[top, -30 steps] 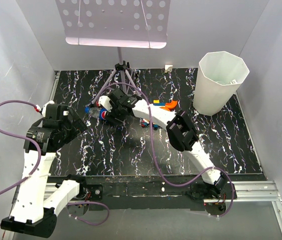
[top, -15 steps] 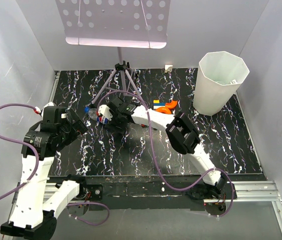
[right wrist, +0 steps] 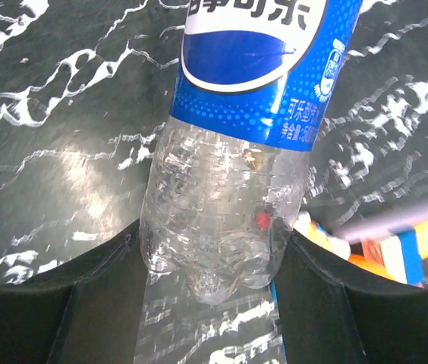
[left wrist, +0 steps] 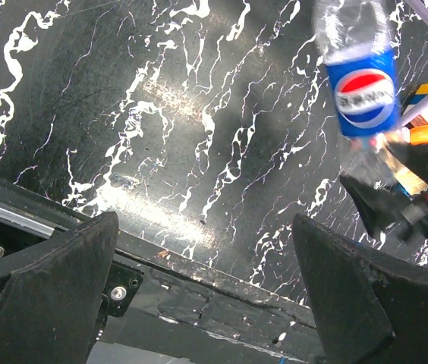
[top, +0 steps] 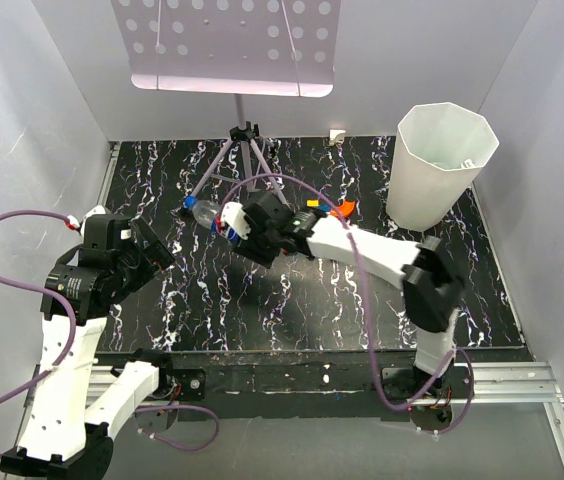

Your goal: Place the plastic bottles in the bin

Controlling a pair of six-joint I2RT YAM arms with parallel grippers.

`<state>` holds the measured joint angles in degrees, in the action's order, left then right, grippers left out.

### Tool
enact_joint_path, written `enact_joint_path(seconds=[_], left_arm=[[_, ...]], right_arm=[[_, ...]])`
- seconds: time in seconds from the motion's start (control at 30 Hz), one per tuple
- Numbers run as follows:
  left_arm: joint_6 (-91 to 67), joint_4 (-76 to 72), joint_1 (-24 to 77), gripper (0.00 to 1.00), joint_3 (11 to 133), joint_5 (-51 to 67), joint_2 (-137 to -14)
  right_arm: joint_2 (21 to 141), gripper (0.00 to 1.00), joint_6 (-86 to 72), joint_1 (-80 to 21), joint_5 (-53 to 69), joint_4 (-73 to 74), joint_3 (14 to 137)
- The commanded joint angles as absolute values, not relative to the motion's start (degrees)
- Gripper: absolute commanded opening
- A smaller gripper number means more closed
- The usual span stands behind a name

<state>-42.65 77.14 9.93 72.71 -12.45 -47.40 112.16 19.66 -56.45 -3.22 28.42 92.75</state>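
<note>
Gripping the bottle (right wrist: 229, 189) at its base with my right gripper (right wrist: 206, 250).
Clear plastic, blue Pepsi label (right wrist: 252, 76) — the left wrist view adds its upper part and my left gripper (left wrist: 206, 224), spread wide.

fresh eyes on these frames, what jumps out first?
The Pepsi bottle, left of centre above the table, with its base pinched in the jaws of the right gripper. Next, the tall white bin standing in the far right corner, well away from the bottle. The left gripper hangs at the near left, jaws wide open with nothing in them.
</note>
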Motion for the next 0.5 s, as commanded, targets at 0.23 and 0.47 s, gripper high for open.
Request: enact_joint_path(seconds=[0.23,0.47], left_arm=[[-43.2,77.3,10.0,0.99,74.0,-13.0,-48.9],[-42.5,74.4,10.0,0.99,74.6,-12.0,-51.9]], right_arm=[[68.8,0.46,6.0,-64.6,-18.5,30.4,65.2],[47.3,0.49,-4.8,-60.7,-30.7,34.2,60.8]])
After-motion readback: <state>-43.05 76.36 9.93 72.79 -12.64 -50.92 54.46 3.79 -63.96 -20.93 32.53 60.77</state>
